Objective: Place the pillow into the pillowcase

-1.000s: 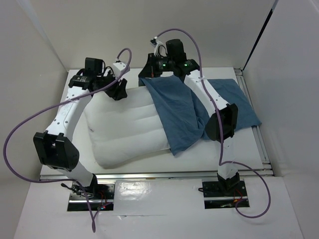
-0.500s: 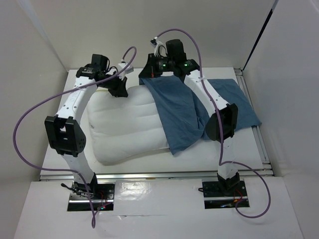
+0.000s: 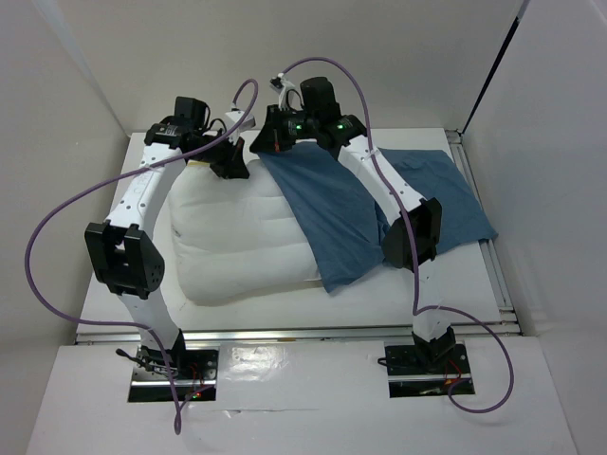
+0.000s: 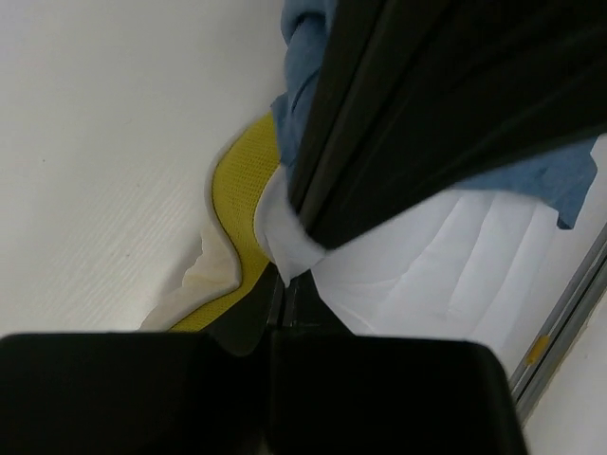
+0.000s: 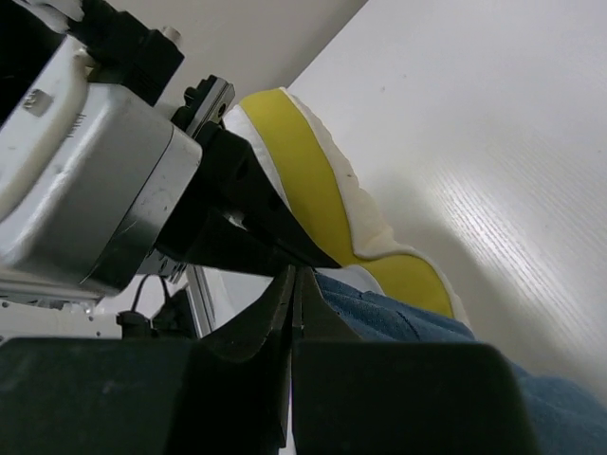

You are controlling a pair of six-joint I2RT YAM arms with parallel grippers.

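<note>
White walls boxed in the white table [image 3: 465, 275]. The pillow [image 3: 237, 237] lay across its left and middle, puffy and ribbed. The pillowcase [image 3: 332, 213] was draped over the pillow's right end and trailed off to the right.

My left gripper [image 3: 230, 165] sat at the pillow's far edge, jaws pinched together on a fold of white cover just beside the yellow band [image 4: 242, 180]. My right gripper [image 3: 268, 142], close beside it, looked closed on the far corner of the blue cloth.

I judged the pillow light but bulky and squashy, so a pinch at the seamed edge would hold better than one in the middle. The case seemed thin, limp and likely to slip, and I reckoned its hem was the place to grip it.
</note>
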